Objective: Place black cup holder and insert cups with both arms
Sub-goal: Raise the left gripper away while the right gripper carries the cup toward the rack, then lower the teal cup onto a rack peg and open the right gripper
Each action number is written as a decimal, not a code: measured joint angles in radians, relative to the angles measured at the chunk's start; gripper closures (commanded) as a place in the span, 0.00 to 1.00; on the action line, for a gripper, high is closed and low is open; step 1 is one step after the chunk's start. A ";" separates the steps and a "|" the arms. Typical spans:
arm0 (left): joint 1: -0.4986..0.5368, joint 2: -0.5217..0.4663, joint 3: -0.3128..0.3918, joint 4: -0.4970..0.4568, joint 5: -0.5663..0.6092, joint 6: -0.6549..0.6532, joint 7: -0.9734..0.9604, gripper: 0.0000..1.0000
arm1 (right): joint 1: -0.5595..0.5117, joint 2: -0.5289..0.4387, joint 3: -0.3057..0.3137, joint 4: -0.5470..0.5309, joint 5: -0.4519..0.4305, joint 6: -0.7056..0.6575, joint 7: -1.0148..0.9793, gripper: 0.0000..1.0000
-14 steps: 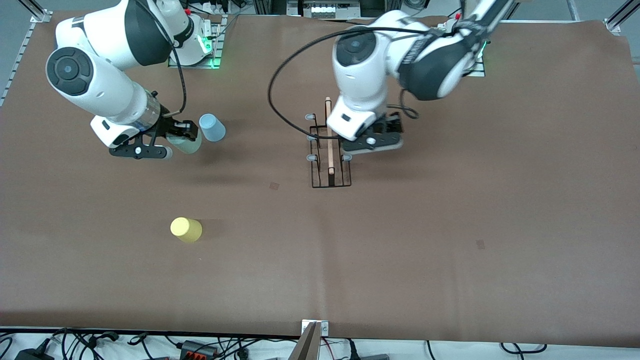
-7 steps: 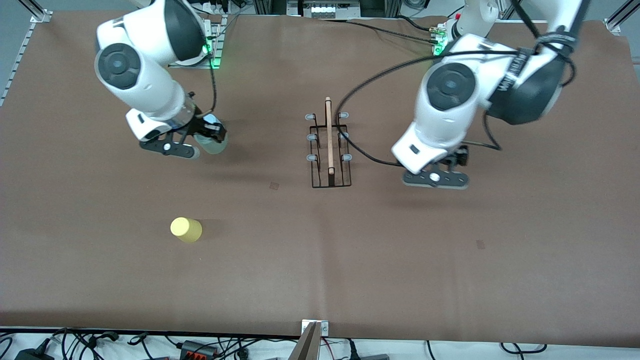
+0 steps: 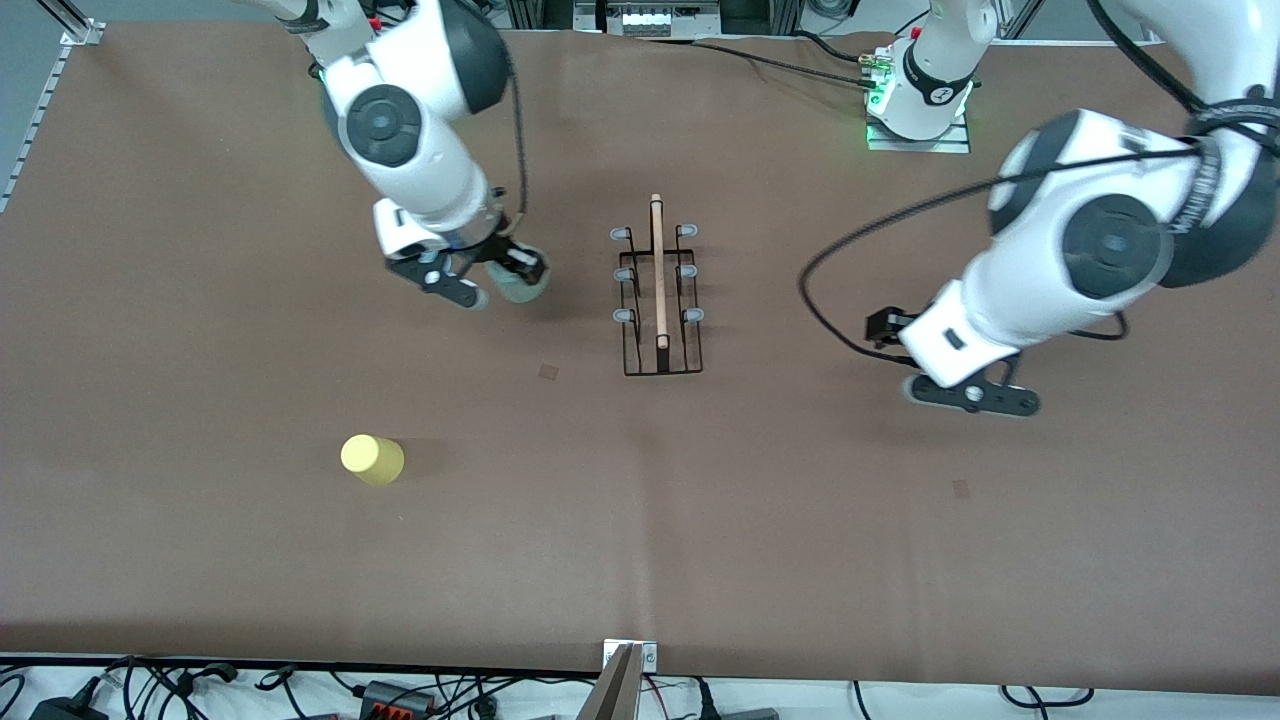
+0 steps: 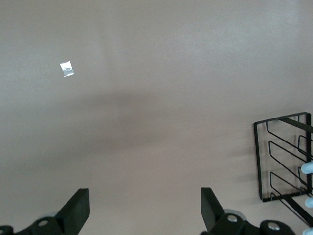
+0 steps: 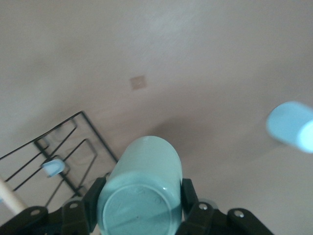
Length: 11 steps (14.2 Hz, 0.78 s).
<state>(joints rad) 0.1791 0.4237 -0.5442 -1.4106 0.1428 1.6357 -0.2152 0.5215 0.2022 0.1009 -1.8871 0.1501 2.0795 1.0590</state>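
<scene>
The black cup holder (image 3: 657, 300) stands mid-table, its wooden rod on top and its grey-tipped pegs bare; its wires also show in both wrist views (image 4: 286, 156) (image 5: 63, 142). My right gripper (image 3: 512, 276) is shut on the pale mint green cup (image 3: 524, 286) (image 5: 143, 181), held up over the table beside the holder on the right arm's side. The yellow cup (image 3: 372, 460) stands nearer to the front camera. The light blue cup (image 5: 291, 126) shows only in the right wrist view. My left gripper (image 3: 965, 396) (image 4: 142, 213) hangs open and empty over bare table, toward the left arm's end.
Brown paper (image 3: 640, 520) covers the whole table. Small square marks lie on it (image 3: 548, 372) (image 3: 960, 488). Cables and plugs run along the table's front edge (image 3: 400, 695). The arms' base plates (image 3: 917, 130) sit at the table's back edge.
My right arm has carried the mint green cup away from the blue cup to beside the holder. My left arm has swung away from the holder toward its own end, still open.
</scene>
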 measured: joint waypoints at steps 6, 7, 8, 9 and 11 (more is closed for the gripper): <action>0.064 0.002 0.000 -0.003 -0.018 -0.034 0.112 0.00 | 0.040 0.033 0.085 0.002 0.007 0.031 0.148 0.88; 0.065 0.002 0.000 -0.003 -0.018 -0.053 0.113 0.00 | 0.040 0.033 0.093 0.002 0.007 0.031 0.161 0.88; 0.065 0.002 -0.001 -0.003 -0.018 -0.068 0.113 0.00 | 0.040 0.033 0.102 0.003 0.007 0.031 0.172 0.88; 0.065 0.002 -0.001 -0.003 -0.018 -0.078 0.113 0.00 | 0.040 0.033 0.114 0.003 0.007 0.031 0.180 0.88; 0.065 0.002 -0.001 -0.003 -0.018 -0.084 0.113 0.00 | 0.041 0.033 0.139 0.003 0.007 0.031 0.199 0.88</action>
<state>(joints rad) 0.2437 0.4255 -0.5456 -1.4134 0.1243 1.5517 -0.1019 0.5627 0.2357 0.2396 -1.8844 0.1573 2.1106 1.2583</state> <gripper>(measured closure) 0.000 0.330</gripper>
